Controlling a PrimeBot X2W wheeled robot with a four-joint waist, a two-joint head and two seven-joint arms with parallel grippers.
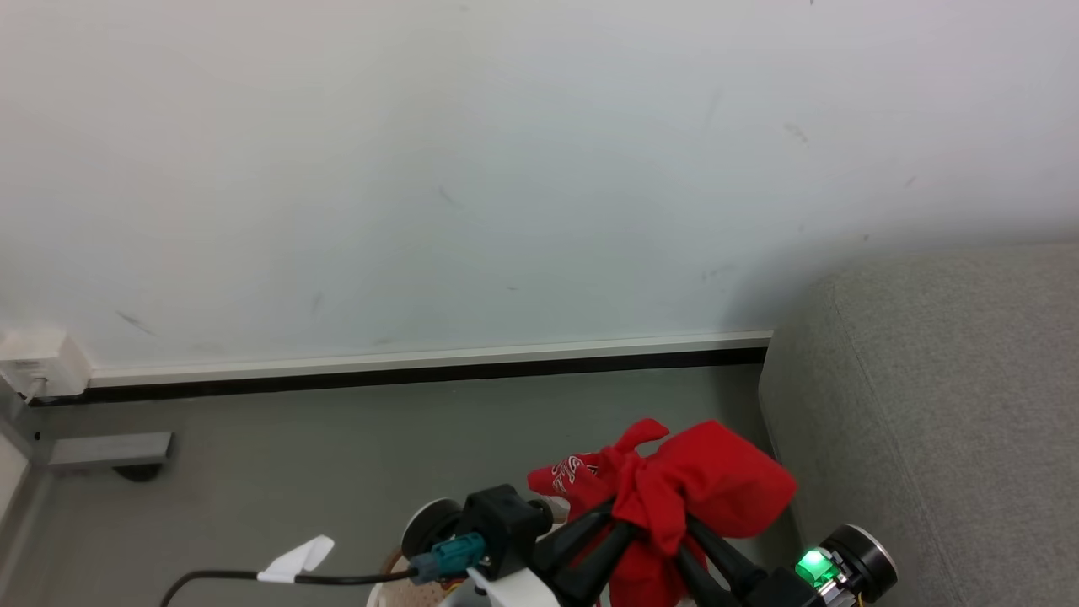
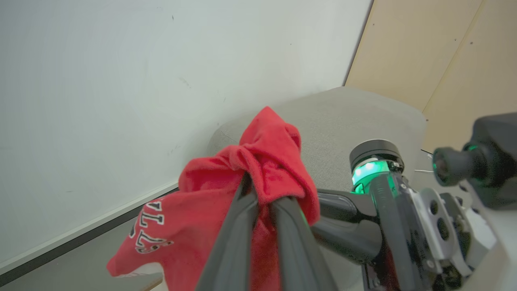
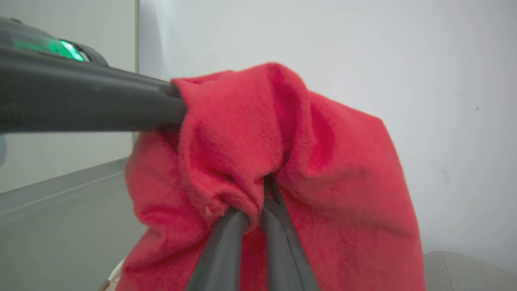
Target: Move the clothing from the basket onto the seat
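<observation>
The red clothing [image 1: 691,480] hangs bunched in the air at the bottom of the head view, just left of the grey seat [image 1: 927,405]. Both grippers meet in it. My left gripper [image 1: 620,516] comes from the lower left and is shut on a fold of the clothing [image 2: 266,161], white lettering showing below. My right gripper [image 1: 687,529] comes from the lower right, green light lit, and is shut on the clothing [image 3: 323,169] too. A sliver of the cream basket [image 1: 411,595] peeks out under the left wrist. The seat [image 2: 355,117] lies to the right of the bundle.
A pale wall with a dark baseboard [image 1: 421,371] runs across the back. At the left are a white wall box [image 1: 38,361], a grey frame foot [image 1: 110,451] and a black cable with a white tag [image 1: 295,561]. Grey floor lies between them and the seat.
</observation>
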